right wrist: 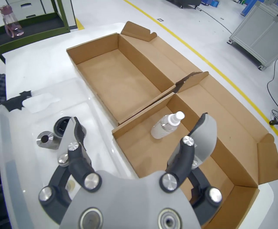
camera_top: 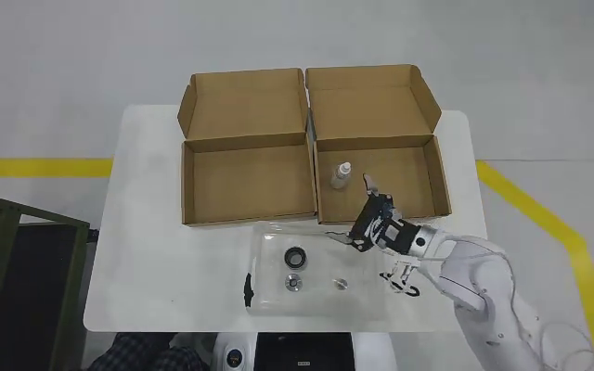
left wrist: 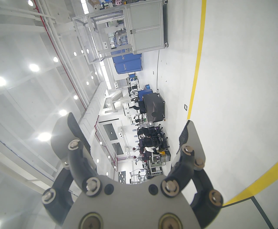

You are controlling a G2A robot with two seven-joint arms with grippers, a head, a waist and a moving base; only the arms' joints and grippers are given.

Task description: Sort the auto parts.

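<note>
At the table's near edge: parts tray, right gripper released above it
Inside the clear tray sit a black bearing, a steel cylinder just beside it and a small metal piece near them. Right gripper hangs with jaws spread wide, one finger over the tray, the other over the right cardboard box, which holds a white spray bottle. Left cardboard box touches it. Left gripper – jaws likewise apart, gripping nothing – faces the room

White table, yellow floor line, dark green cart beside it, pink bottle on the cart
</note>
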